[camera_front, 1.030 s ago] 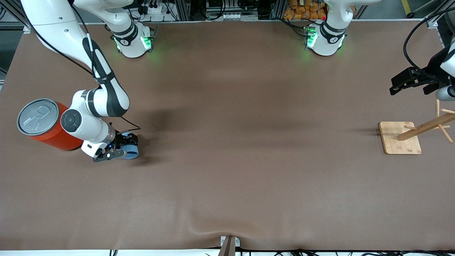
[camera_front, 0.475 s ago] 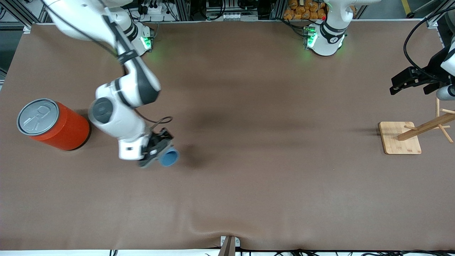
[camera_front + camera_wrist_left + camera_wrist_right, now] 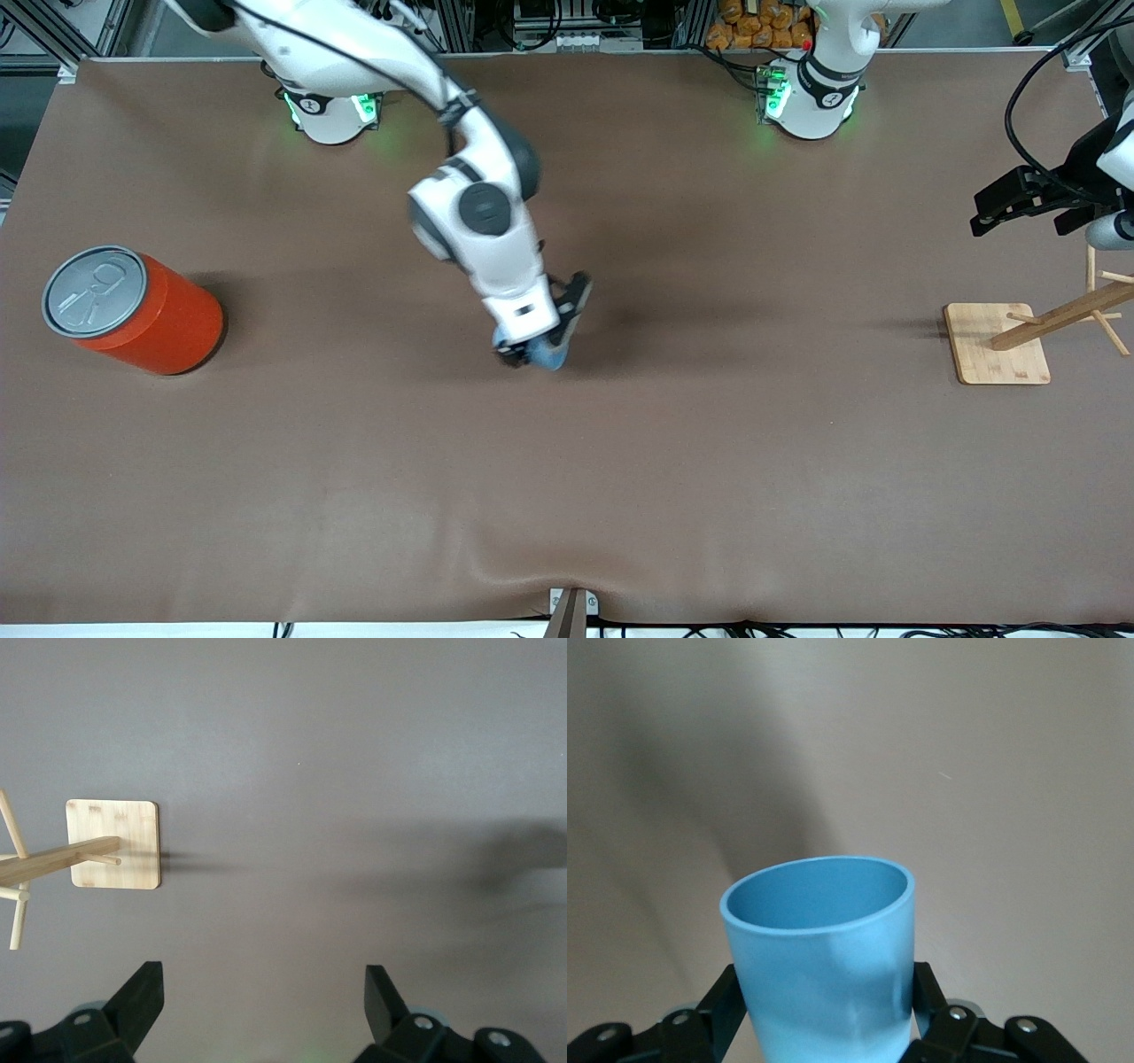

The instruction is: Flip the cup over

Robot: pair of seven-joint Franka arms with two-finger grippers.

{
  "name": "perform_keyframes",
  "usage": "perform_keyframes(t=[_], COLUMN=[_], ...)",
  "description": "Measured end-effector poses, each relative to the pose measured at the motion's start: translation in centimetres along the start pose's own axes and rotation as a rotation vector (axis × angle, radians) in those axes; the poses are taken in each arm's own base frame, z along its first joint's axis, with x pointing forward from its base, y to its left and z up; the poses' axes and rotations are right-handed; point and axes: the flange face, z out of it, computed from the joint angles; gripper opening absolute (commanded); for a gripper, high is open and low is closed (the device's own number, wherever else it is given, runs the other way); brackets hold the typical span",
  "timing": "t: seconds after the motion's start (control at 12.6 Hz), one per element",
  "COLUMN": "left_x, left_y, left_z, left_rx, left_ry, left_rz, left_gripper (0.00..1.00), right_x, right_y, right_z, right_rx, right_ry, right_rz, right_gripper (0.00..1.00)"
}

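Note:
The small light-blue cup sits between the black fingers of my right gripper, which is shut on its wall; its darker blue inside faces toward the wrist camera. From the front, the right gripper holds the cup in the air over the middle of the table, the wrist covering most of it. My left gripper waits open over the left arm's end of the table, nothing between its fingers; from the front the left gripper shows above the wooden rack.
A large orange can with a grey pull-tab lid stands at the right arm's end of the table. A wooden peg rack on a square bamboo base stands at the left arm's end; the rack also shows in the left wrist view.
My right arm has lifted the cup from beside the orange can and carried it toward the middle of the table, turning it on the way. The left arm has not moved.

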Motion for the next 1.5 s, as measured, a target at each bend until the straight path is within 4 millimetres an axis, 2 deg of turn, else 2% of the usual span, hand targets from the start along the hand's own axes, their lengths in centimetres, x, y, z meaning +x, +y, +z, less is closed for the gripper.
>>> perform_keyframes(t=[0.24, 0.48, 0.55, 0.79, 0.95, 1.03, 1.11, 1.19, 1.5], left_x=[0.0, 0.0, 0.0, 0.1, 0.2, 0.4, 0.6, 1.0, 3.4], left_y=[0.0, 0.0, 0.0, 0.1, 0.3, 0.4, 0.7, 1.1, 2.5], left_z=[0.0, 0.1, 0.1, 0.5, 1.1, 1.5, 2.1, 2.8, 7.4], left_rx=[0.0, 0.0, 0.0, 0.001, 0.001, 0.001, -0.005, -0.03, -0.178], left_ry=[0.0, -0.003, -0.004, -0.012, -0.022, -0.03, -0.042, -0.056, -0.123], left_rz=[0.0, 0.0, 0.0, 0.001, 0.005, 0.008, 0.011, 0.014, 0.047], left_gripper=[1.0, 1.0, 1.0, 1.0, 1.0, 1.0, 1.0, 1.0, 1.0], right_x=[2.4, 4.2, 4.7, 5.4, 5.7, 5.7, 5.8, 5.8, 6.0], right_y=[-4.6, -9.8, -11.0, -11.4, -11.2, -11.2, -11.2, -11.2, -10.8], right_z=[3.1, 6.3, 7.3, 9.0, 9.0, 9.0, 9.0, 9.0, 8.7], right_rx=[-0.027, -0.006, -0.004, -0.003, -0.008, -0.008, -0.008, -0.008, -0.014], right_ry=[-0.05, -0.073, -0.076, -0.068, -0.059, -0.057, -0.057, -0.057, -0.05], right_rz=[-0.128, -0.193, -0.201, -0.199, -0.193, -0.192, -0.192, -0.192, -0.178], right_gripper=[0.11, 0.12, 0.14, 0.19, 0.21, 0.28, 0.59, 1.0, 1.0])
